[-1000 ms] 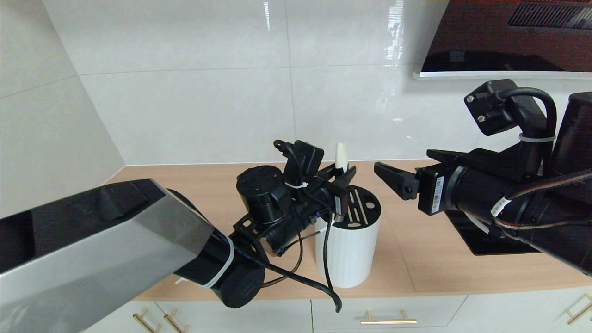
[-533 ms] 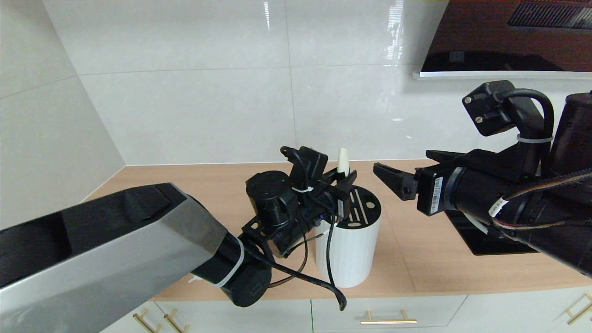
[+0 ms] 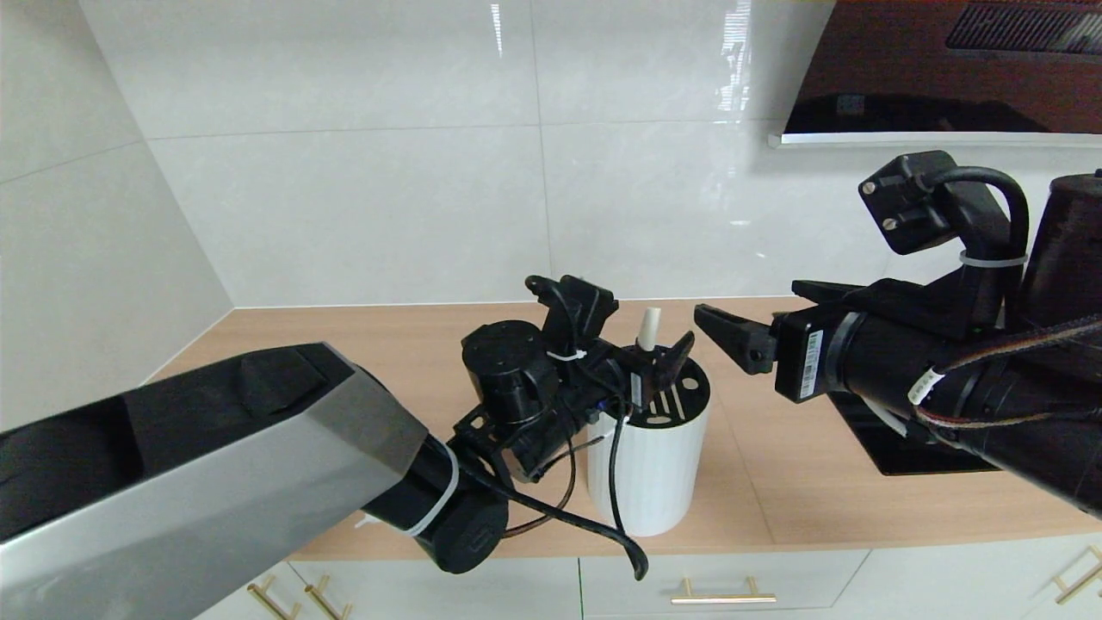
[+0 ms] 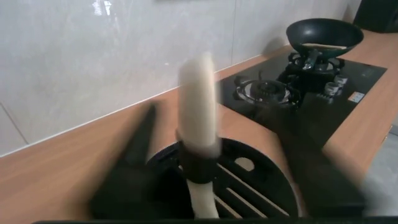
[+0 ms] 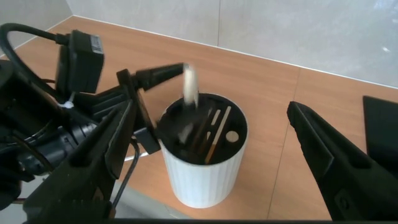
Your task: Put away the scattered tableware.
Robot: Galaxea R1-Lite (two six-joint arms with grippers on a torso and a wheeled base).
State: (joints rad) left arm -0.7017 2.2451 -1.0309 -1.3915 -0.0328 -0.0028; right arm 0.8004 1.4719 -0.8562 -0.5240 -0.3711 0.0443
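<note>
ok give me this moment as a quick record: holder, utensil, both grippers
holder: white holder, upright on the wooden counter, black slotted top
utensil: cream-handled utensil standing in the holder, handle up
left gripper: open, fingers either side of the handle, not touching it
right gripper: open, empty, beside the holder
nearby: black pan on the gas hob

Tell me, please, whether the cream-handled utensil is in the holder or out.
In: the utensil stands upright in the holder, only its handle showing.
</note>
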